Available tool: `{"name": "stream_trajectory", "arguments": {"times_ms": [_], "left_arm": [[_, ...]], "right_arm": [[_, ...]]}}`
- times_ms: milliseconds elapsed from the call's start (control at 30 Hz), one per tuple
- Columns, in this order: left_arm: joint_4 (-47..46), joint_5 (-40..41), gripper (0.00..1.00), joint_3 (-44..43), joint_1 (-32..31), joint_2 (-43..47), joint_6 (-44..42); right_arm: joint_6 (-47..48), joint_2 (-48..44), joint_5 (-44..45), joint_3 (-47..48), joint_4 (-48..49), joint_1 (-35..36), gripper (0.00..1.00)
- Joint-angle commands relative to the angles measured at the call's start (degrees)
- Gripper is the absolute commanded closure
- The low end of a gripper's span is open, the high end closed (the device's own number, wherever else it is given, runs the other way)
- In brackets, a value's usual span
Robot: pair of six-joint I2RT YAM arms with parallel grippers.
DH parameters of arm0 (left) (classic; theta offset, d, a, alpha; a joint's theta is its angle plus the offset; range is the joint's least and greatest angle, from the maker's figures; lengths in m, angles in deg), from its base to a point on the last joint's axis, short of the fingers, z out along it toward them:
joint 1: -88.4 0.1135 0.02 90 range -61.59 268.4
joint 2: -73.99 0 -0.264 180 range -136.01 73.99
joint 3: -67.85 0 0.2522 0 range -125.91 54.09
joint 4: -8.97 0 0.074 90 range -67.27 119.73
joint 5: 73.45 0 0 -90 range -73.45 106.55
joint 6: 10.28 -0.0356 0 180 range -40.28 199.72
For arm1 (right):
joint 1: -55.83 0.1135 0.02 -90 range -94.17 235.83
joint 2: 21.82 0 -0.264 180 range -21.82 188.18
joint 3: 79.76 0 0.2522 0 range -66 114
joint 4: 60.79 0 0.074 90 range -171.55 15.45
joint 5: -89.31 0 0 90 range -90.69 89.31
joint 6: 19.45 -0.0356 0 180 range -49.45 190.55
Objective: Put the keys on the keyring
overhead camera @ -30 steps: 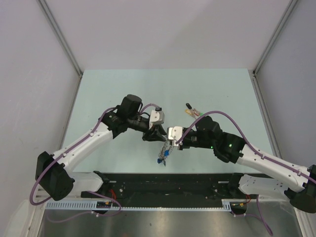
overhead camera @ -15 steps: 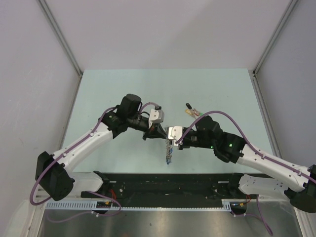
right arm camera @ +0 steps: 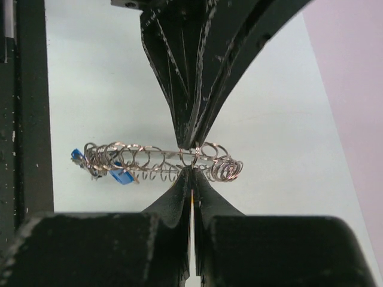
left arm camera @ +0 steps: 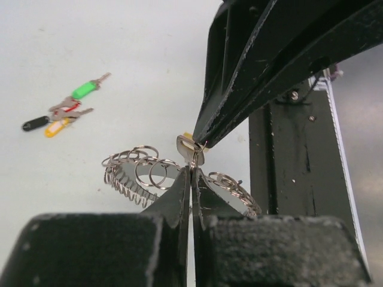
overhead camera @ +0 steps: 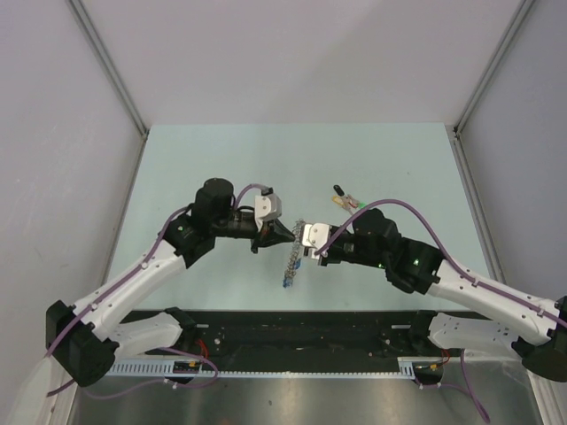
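The keyring [overhead camera: 292, 261], a grey ring fringed with small silvery loops, hangs tilted in the air between both grippers. It also shows in the left wrist view [left arm camera: 128, 170] and the right wrist view [right arm camera: 149, 156]. A blue-headed key [right arm camera: 122, 176] hangs on its low end. My left gripper [overhead camera: 282, 232] is shut on a small loop at the ring's rim. My right gripper [overhead camera: 300, 237] meets it tip to tip, shut on a key [left arm camera: 190, 149] with a yellow head. Loose keys [overhead camera: 345, 201] lie on the table behind; green [left arm camera: 84, 90], black and yellow heads show.
The pale green table [overhead camera: 221, 159] is walled by grey panels on three sides. A black rail [overhead camera: 301, 323] with cabling runs along the near edge, under the arms.
The left arm has drawn back to the left and its gripper has risen slightly. The keyring has lifted and swung with it. The right gripper has barely moved.
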State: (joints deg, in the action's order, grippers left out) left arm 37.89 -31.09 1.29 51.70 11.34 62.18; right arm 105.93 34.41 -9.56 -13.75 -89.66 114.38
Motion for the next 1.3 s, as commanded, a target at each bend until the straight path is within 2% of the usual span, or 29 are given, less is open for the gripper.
{"name": "stream_trajectory", "arguments": {"times_ms": [0, 467, 700, 1033, 1267], "left_arm": [[-7.2, 5.9, 1.0, 0.9, 0.7, 4.2, 6.9], [-23.8, 13.1, 1.0, 7.0, 0.7, 7.8, 20.5], [-22.7, 15.3, 1.0, 7.9, 0.7, 7.3, 20.4], [-16.8, 17.1, 1.0, 6.6, 0.8, 7.5, 15.3], [-12.6, 17.8, 1.0, 4.9, 2.3, 7.5, 11.7]], "right_arm": [[-1.3, -2.1, 3.9, 2.9, -0.1, -0.1, 1.0], [-5.7, 1.3, 0.2, 1.5, 5.4, -0.2, 1.0], [-7.2, 4.2, 0.9, 1.5, 7.6, -0.4, 1.0], [-11.1, 5.6, 1.5, 1.5, 9.5, -1.9, 1.0], [-15.1, 7.6, -2.9, 1.5, 11.2, -4.0, 1.0]]}}
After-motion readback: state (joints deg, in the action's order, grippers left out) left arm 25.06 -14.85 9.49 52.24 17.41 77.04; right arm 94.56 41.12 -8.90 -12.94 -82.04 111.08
